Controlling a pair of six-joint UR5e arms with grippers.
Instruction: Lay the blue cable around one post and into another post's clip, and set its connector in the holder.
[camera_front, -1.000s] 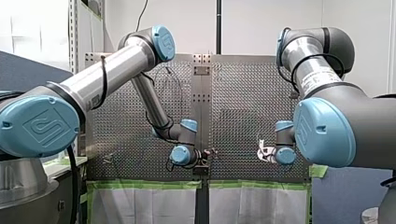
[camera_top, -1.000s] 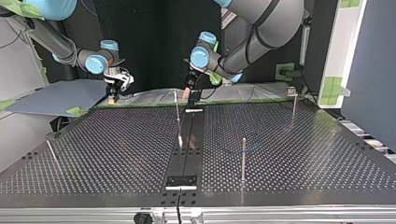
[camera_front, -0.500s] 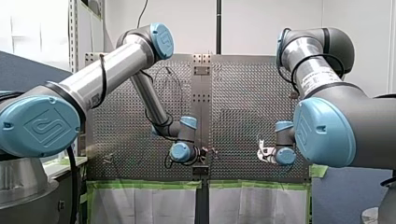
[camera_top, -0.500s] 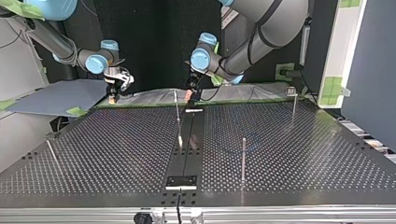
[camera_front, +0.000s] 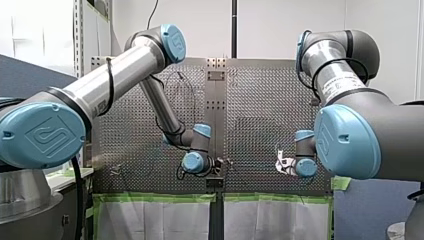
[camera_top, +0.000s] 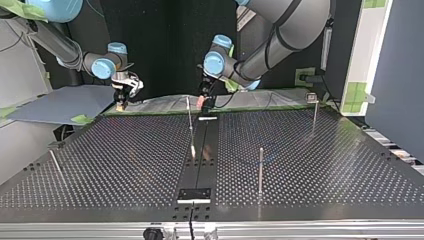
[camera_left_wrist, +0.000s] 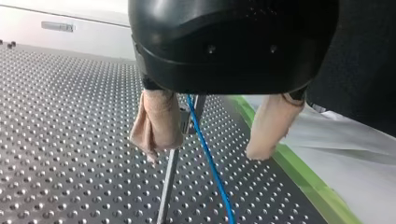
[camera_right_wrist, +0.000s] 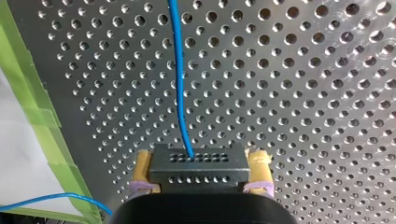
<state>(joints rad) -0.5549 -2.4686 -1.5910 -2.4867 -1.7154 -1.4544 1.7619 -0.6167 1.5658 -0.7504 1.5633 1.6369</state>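
In the right wrist view my right gripper (camera_right_wrist: 201, 161) is shut on the black connector (camera_right_wrist: 198, 171), with a yellow pad on each side of it. The blue cable (camera_right_wrist: 180, 84) leaves the connector and runs ahead over the perforated table. In the left wrist view my left gripper (camera_left_wrist: 204, 155) is open, its beige pads (camera_left_wrist: 156, 121) apart. The blue cable (camera_left_wrist: 212, 168) passes between them without being gripped. A thin metal post (camera_left_wrist: 168, 186) stands by one pad. In the top view my left gripper (camera_top: 205, 100) hangs at the table's far edge and my right gripper (camera_top: 120, 102) hangs further left.
Thin posts stand on the table in the top view: one in the middle (camera_top: 190, 120), one nearer the camera (camera_top: 260, 170), one at the right (camera_top: 314, 112) and one at the left (camera_top: 55, 162). A black holder plate (camera_top: 194, 194) sits at the near edge. Green tape (camera_left_wrist: 299, 177) lines the table's edge.
My left gripper is still at the table's far edge. The right arm and the connector have not moved.
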